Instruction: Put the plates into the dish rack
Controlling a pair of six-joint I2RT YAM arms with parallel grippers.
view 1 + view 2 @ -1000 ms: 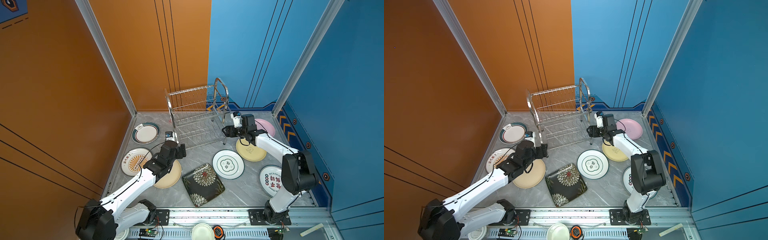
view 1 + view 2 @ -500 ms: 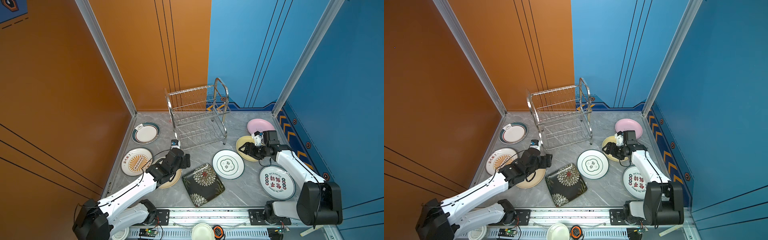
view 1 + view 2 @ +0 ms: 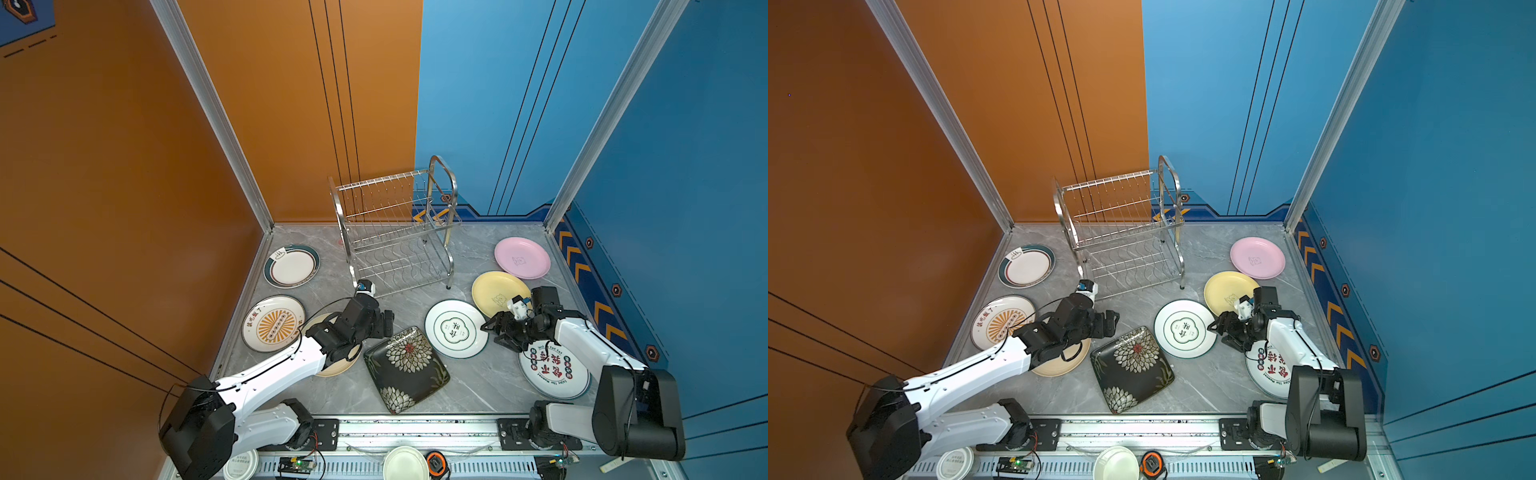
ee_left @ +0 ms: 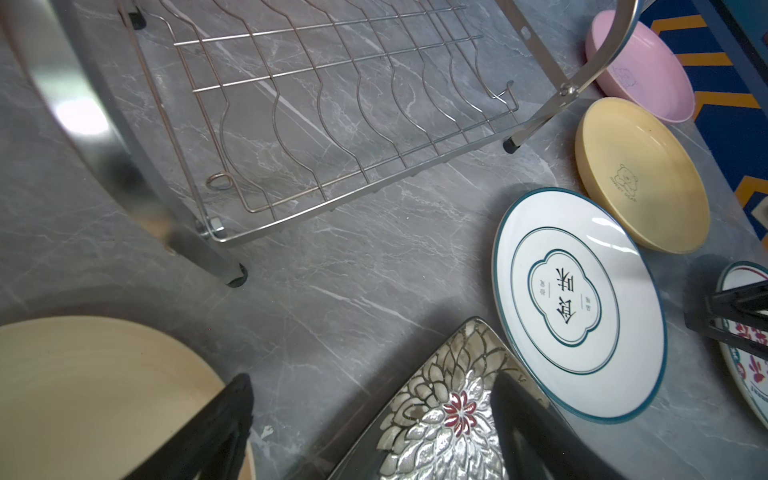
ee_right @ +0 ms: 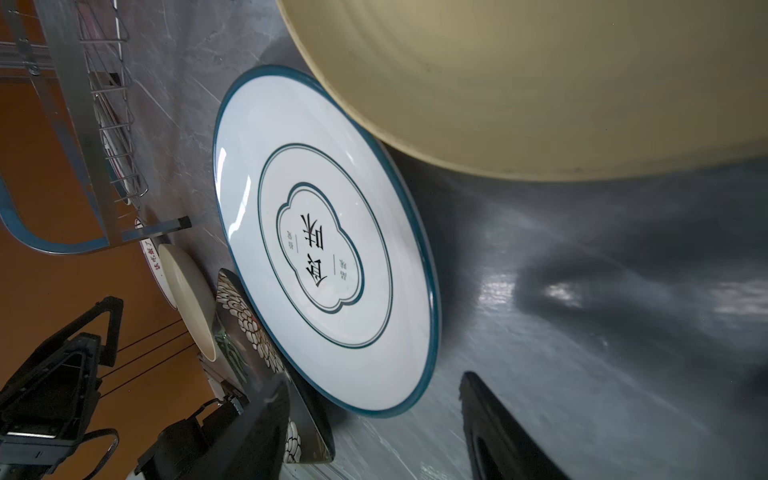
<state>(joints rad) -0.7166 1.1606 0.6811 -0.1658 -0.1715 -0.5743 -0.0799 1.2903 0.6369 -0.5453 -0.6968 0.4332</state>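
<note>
— While both arms hang low over the table (image 3: 478, 386), what could go wrong?

— Left gripper (image 3: 384, 326), jaws apart and empty, hovers between the cream plate (image 3: 336, 368) and the square black floral plate (image 3: 405, 368); closing there could shove either aside. Right gripper (image 3: 492, 334), jaws apart too, sits just beside the teal-rimmed plate (image 3: 455, 328); a shallow bite could slip.

— And the dish rack (image 3: 395, 232)?

— Shiny two-tier steel wire, upright and empty at the back; plates lie flat around it.

From above, my left arm (image 3: 282, 365) covers most of the cream plate (image 3: 338, 369), and my right arm (image 3: 582, 345) hides part of the red-lettered plate (image 3: 552, 370). In the left wrist view, the near side frame of the dish rack (image 4: 83, 116) is a blur. The print on the white lid (image 3: 240, 465) is too small for me to read.
</note>
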